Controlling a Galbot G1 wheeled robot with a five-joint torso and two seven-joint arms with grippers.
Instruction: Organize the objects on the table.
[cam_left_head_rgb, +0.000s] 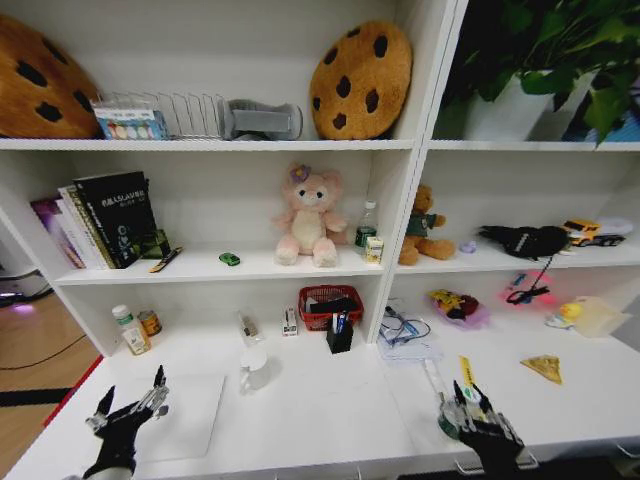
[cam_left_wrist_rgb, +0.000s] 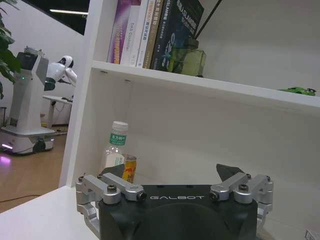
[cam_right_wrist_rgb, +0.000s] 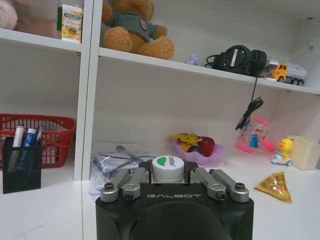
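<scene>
Right hand clamped on small jar, rigid, light, best gripped below its lid; left hand wide.

The head camera looks forward and down from above the white desk, taking in the whole shelf unit behind it. The left wrist camera sits low just over the left gripper, facing the books and bottle. The right wrist camera, equally low behind the right gripper, faces the teddy bear and headphones, both of which the head view shares.
</scene>
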